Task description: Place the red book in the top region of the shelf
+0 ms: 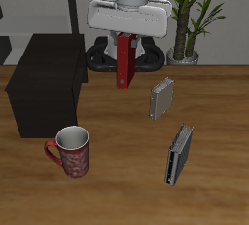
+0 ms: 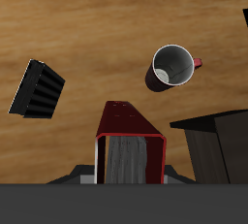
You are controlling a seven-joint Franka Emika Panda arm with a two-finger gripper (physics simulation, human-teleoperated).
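Observation:
The red book hangs upright in my gripper, lifted well above the table, beside the shelf and about level with its top. In the wrist view the red book shows its pale page edges between the fingers. The shelf is a large dark boxy unit standing on the table; a corner of it shows in the wrist view. My gripper is shut on the book's upper end.
A red patterned mug stands near the table's front edge, before the shelf; it also shows in the wrist view. Two grey books stand on the table away from the shelf; one shows in the wrist view.

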